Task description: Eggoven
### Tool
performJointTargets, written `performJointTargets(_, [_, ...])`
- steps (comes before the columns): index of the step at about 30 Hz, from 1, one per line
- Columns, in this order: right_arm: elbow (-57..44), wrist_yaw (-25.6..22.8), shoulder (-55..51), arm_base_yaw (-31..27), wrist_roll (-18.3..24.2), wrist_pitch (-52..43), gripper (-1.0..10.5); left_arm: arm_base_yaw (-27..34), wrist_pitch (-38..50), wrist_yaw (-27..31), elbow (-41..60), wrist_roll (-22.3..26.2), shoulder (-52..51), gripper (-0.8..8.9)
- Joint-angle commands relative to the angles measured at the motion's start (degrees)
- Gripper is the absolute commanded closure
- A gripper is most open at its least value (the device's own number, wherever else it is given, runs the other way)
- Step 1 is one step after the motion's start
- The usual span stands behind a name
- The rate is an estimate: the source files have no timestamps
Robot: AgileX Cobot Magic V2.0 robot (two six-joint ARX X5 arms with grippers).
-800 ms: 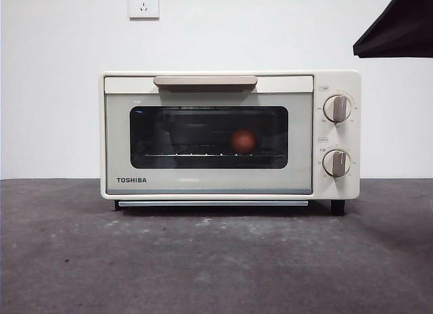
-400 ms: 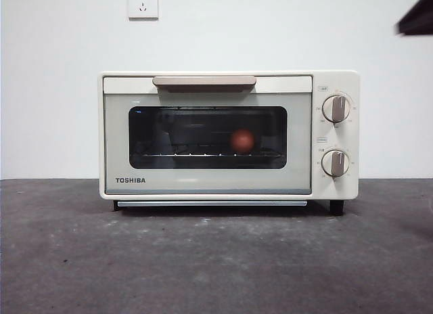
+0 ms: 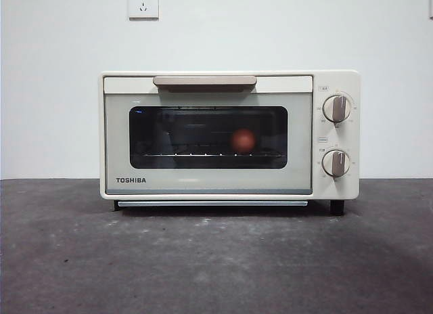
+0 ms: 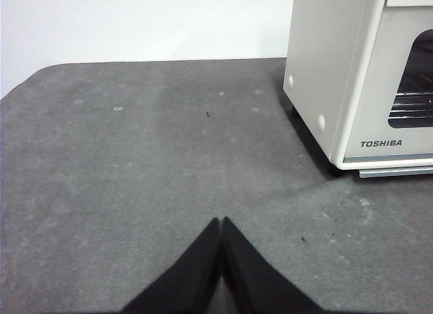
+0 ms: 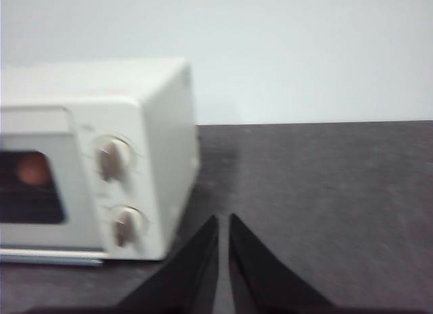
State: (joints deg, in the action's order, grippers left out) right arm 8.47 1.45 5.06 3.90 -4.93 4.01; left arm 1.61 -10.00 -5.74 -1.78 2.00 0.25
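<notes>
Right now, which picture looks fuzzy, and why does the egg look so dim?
The right wrist view is smeared, blurring the toaster oven and its knobs. The front view is sharp; there the egg sits behind dark window glass, so it looks dim. The left wrist view is crisp.

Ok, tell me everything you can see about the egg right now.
The egg is small, smooth and reddish-brown, a bit hazy behind the dark glass. It sits inside the closed oven on the wire rack, right of the window's middle. Only the rack appears to touch it; no hand is near.
</notes>
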Motion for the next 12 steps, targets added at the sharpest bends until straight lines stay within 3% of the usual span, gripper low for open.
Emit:
performJointTargets(1, [-3.89,0.09,-2.78,-2.08,1.01,-1.11,9.4,0.09,-0.28,0.17,1.57,-0.13,-0.09,8.06])
performJointTargets(5, [-7.89,0.07,-4.85,-3.74,-1.05,0.07,9.4,0.09,-0.28,0.17,1.57,-0.13,-0.09,8.06])
performJointTargets(12, [-7.89,0.02,-4.85,-4.09,-0.66,6.27,9.4,0.09,-0.28,0.17,1.57,-0.13,-0.07,8.06])
